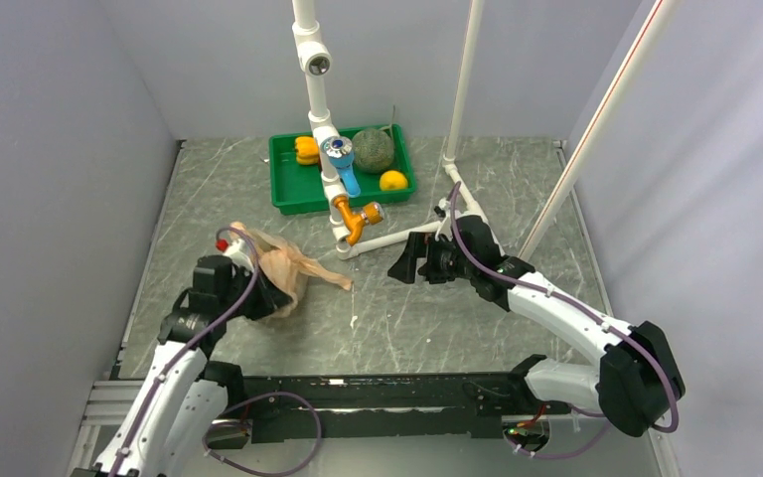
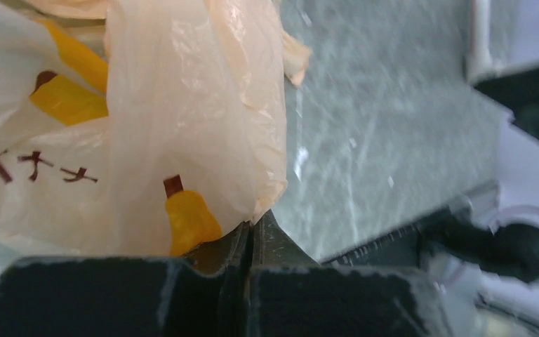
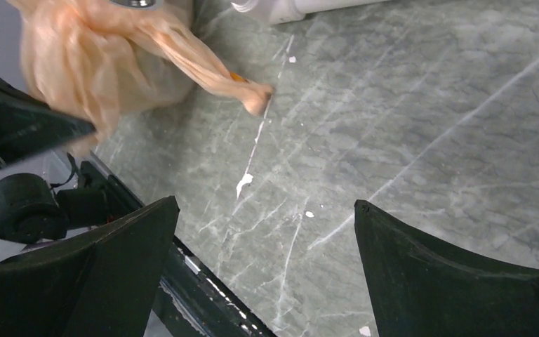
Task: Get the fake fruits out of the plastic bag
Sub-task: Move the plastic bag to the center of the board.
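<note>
The marbled table (image 1: 437, 318) spreads beneath my right gripper (image 3: 265, 203), whose jaws stand wide apart, holding nothing. The plastic bag (image 1: 283, 270) bunches directly ahead of my left gripper (image 2: 253, 228), which is clenched on its edge, to the left of the right one.

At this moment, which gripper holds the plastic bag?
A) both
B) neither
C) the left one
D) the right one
C: the left gripper is closed on an edge of the plastic bag, while the right gripper stands open above the table, apart from the bag.
</note>
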